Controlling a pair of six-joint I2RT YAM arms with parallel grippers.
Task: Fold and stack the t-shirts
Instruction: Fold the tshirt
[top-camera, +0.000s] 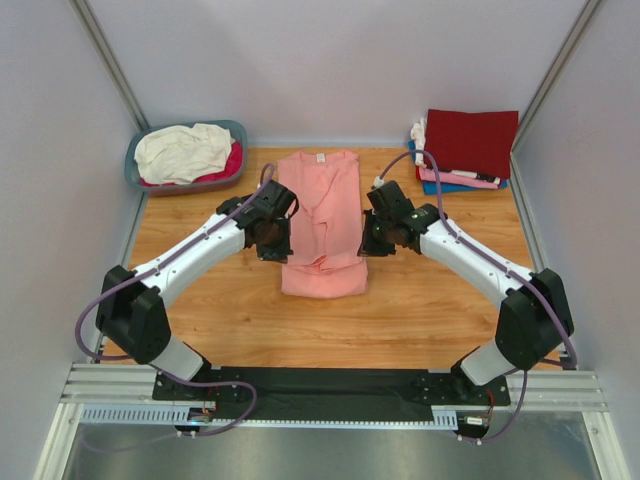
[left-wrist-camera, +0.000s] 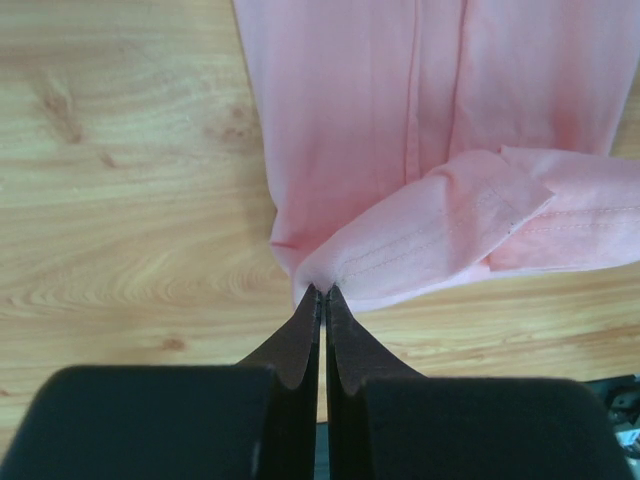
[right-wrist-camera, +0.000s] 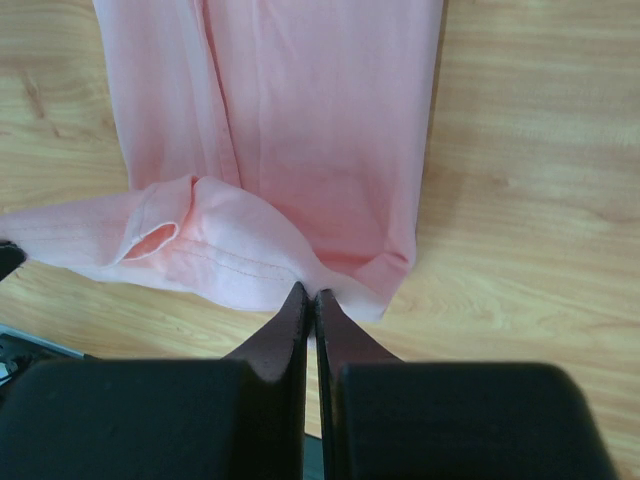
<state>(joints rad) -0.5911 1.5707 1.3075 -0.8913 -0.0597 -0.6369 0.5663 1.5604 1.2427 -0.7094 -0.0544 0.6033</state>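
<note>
The salmon-pink t-shirt lies in the middle of the table, folded into a narrow strip with its collar at the far end. The left end effector is closed on a fold of hem at the shirt's near left corner. The right end effector is pinched the same way on the near right corner. In each wrist view the fingers meet tip to tip, and how much cloth sits between them is hard to make out.

From above, both wrists cover the spots where they grip, so the hold itself is hidden there.

The basket at the far left holds a cream-white t-shirt over a magenta one that is mostly buried. At the far right, a dark red t-shirt tops a stack, and only the edges of pink and blue show beneath it.
</note>
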